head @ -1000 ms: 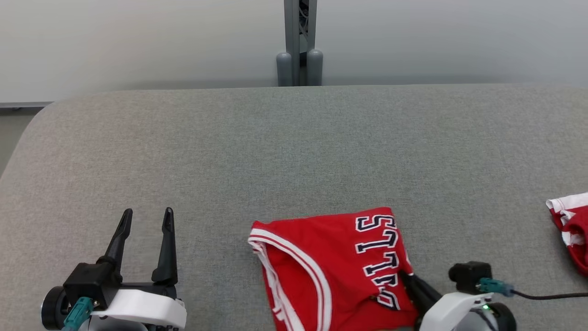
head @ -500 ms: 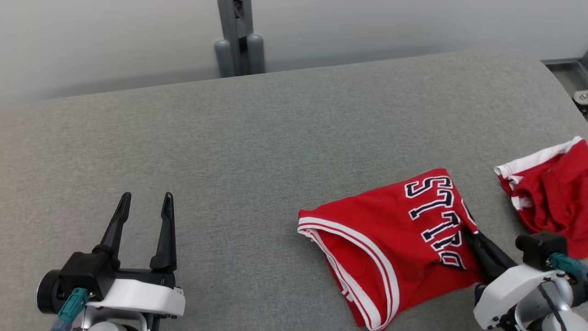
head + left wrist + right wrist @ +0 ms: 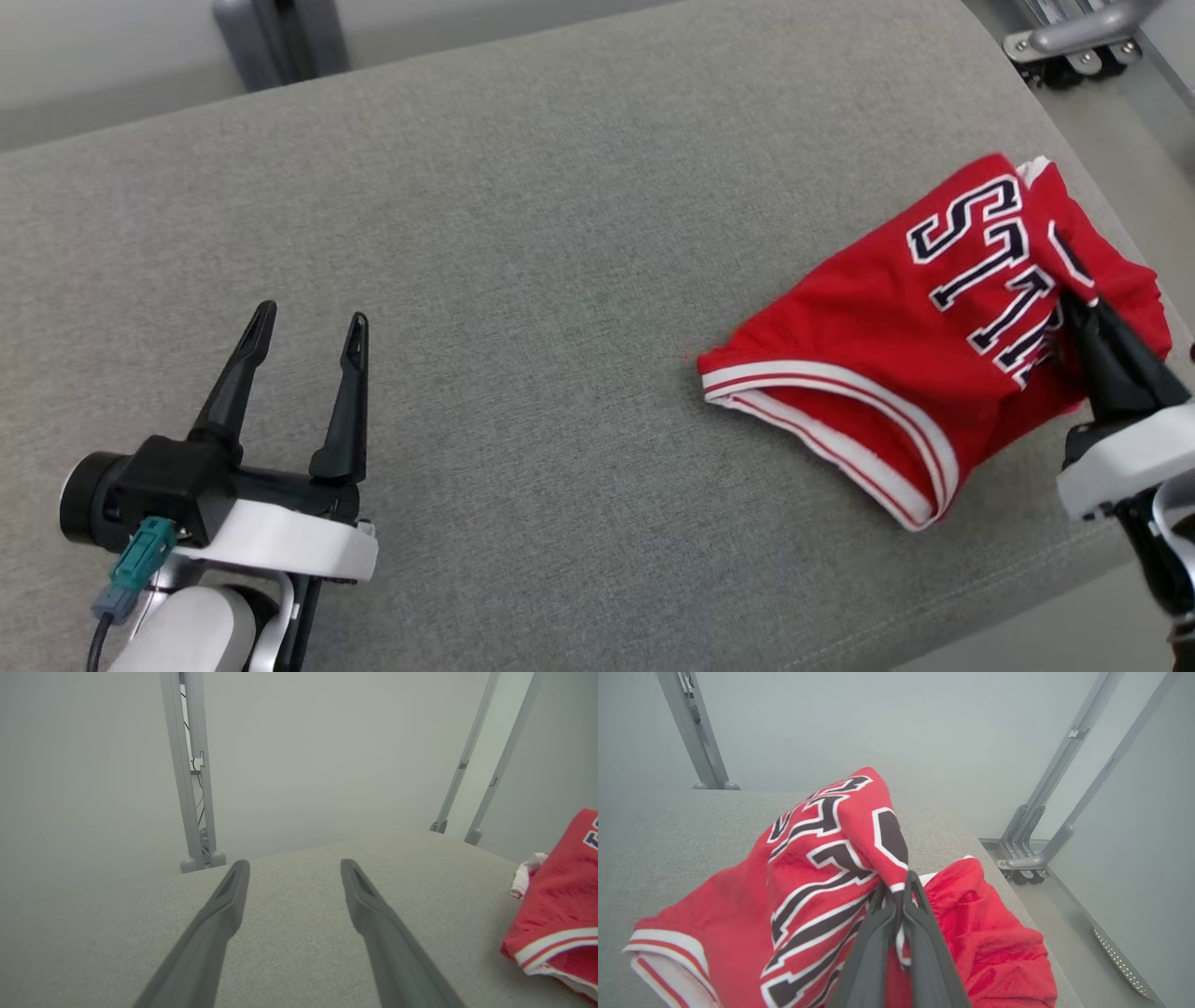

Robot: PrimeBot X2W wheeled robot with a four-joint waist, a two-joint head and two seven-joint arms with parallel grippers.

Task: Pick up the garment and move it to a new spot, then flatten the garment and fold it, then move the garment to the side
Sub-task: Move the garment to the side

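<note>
Head view: one red jersey (image 3: pixel 868 373) lies at the right end of the grey table (image 3: pixel 560 233). Its long axis runs from the white-striped edge at lower left up toward the far right. I can read dark letters S and T; the rest is hidden. My right gripper (image 3: pixel 1074 303) is pinched on the lettered edge. My left gripper (image 3: pixel 312 315) is spread wide and empty.

Left wrist view: my left gripper (image 3: pixel 294 868) hangs over bare table, with the jersey (image 3: pixel 556 896) at the right edge.

Right wrist view: my right gripper (image 3: pixel 901 882) clamps a fold of the jersey (image 3: pixel 817 858). A second red cloth (image 3: pixel 985 933) lies touching it.

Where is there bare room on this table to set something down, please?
Bare: the wide stretch between the open left tool and the jersey, and the far strip toward the grey post. Crowded: the right end, where the right tool grips the jersey next to another red garment.
</note>
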